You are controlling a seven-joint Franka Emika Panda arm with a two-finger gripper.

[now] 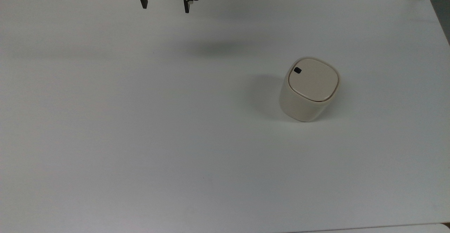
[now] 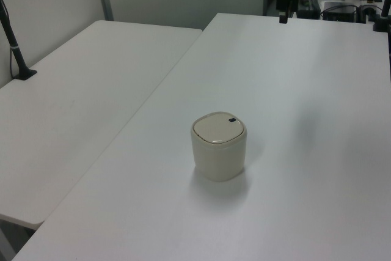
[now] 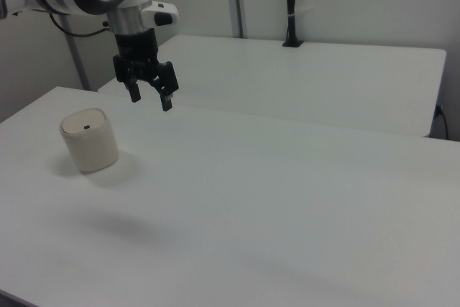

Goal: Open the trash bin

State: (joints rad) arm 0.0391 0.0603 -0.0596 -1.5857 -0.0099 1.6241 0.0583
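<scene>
White table bare but for trash bin standing upright, lid shut, dark button up for pressing | gripper hangs high, well apart, fingers spread wide | approach not begun

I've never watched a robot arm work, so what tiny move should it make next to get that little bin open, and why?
Probably glide across toward the trash bin, aiming above the small dark button. The lid lies flat and closed, and the gripper hangs open in the air, well away from the bin and touching nothing.
</scene>
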